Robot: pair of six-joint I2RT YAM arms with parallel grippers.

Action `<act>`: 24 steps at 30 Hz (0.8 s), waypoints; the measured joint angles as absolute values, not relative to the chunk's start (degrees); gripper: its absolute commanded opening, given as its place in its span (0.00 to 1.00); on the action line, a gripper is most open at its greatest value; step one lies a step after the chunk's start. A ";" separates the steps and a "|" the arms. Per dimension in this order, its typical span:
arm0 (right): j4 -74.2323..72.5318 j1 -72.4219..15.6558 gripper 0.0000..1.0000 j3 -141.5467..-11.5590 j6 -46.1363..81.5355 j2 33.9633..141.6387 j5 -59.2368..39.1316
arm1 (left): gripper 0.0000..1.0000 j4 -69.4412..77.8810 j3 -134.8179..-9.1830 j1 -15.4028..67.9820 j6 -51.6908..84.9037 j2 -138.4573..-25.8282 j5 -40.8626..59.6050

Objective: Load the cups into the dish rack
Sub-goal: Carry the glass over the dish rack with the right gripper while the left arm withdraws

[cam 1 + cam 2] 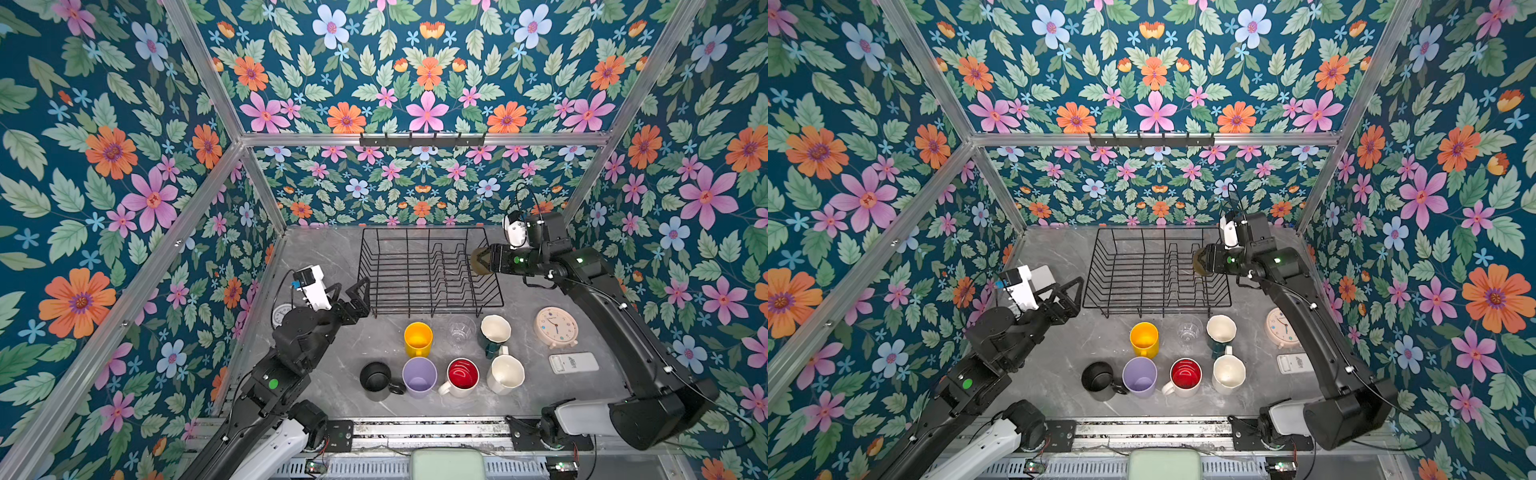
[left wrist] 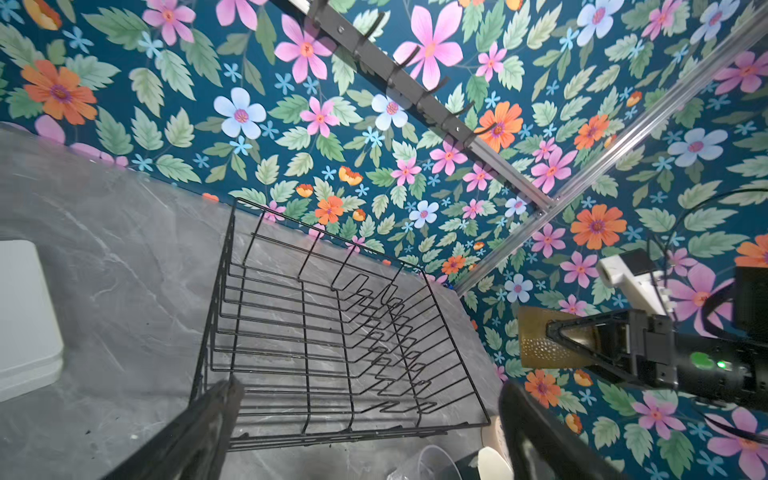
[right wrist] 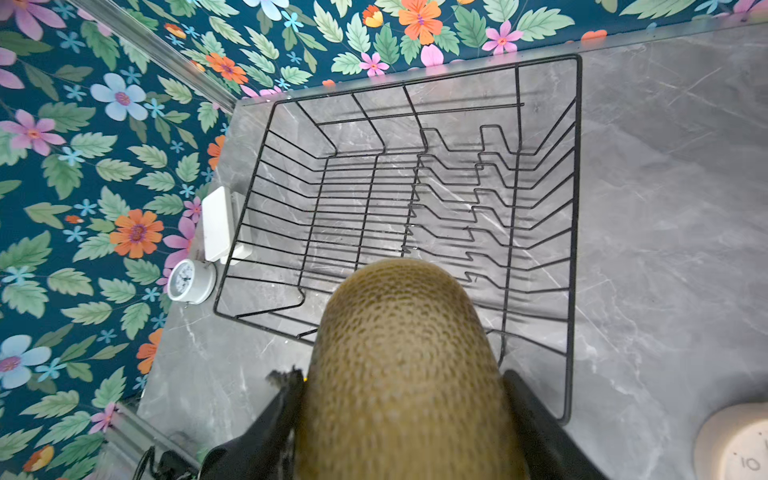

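We see the grey marble table [image 1: 320, 262] bearing the dish rack [image 1: 415, 274], seven cups [image 1: 418, 338], a pink clock [image 1: 556, 326], a white box [image 1: 573, 362]

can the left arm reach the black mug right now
Probably yes: the open, empty left gripper hangs near the round black mug, which ends its row with bare table on that side; only the lilac tumbler crowds its handle.

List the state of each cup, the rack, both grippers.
dish rack: empty
amber tumbler: held above dish rack
yellow mug: upright
clear glass: upright
dark green mug: upright
black mug: upright
lilac tumbler: upright
white red-inside mug: upright
cream mug: upright
left gripper: open, empty
right gripper: shut on amber tumbler
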State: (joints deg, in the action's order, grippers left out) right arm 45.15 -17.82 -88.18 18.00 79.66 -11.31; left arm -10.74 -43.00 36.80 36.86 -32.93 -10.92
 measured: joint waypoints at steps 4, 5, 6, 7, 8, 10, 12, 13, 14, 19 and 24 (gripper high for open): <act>45.17 -17.80 0.00 -91.09 16.29 84.77 -9.76 | 1.00 -13.67 -43.03 36.80 37.19 -31.05 -12.95; 45.19 -17.80 0.00 -92.05 16.05 86.32 -9.21 | 1.00 -14.44 -43.11 36.80 37.21 -30.57 -13.39; 45.17 -17.80 0.00 -92.90 15.84 87.68 -8.67 | 1.00 -15.05 -43.20 36.80 37.30 -30.09 -13.69; 45.19 -17.78 0.00 -93.76 15.53 89.08 -8.45 | 1.00 -15.53 -43.24 36.80 37.43 -29.61 -14.04; 45.19 -17.72 0.00 -94.63 15.05 90.50 -8.29 | 1.00 -16.21 -43.24 36.80 37.43 -29.08 -14.41; 45.15 -17.67 0.00 -96.36 14.68 93.32 -7.44 | 1.00 -17.30 -43.27 36.80 37.58 -27.99 -15.03; 45.10 -17.54 0.00 -98.48 14.17 96.75 -6.76 | 1.00 -18.13 -43.27 36.80 37.60 -26.94 -15.46; 45.04 -17.54 0.00 -99.33 13.87 98.30 -6.66 | 1.00 -18.48 -43.29 36.80 37.63 -26.50 -15.70; 45.23 -17.54 0.00 -100.49 13.34 100.18 -6.11 | 1.00 -18.87 -43.31 36.80 37.63 -26.04 -15.84; 45.63 -17.41 0.00 -105.78 12.32 107.26 -4.10 | 1.00 -20.86 -43.59 36.80 37.63 -23.94 -16.60; 46.22 -17.41 0.00 -110.76 11.35 113.47 -2.90 | 1.00 -22.87 -44.51 36.80 38.65 -22.02 -17.45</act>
State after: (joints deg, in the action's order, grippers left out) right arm 46.22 -17.41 -110.76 11.35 113.47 -2.90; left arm -22.87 -44.51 36.80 38.65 -22.02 -17.45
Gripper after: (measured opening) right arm 0.648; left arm 0.996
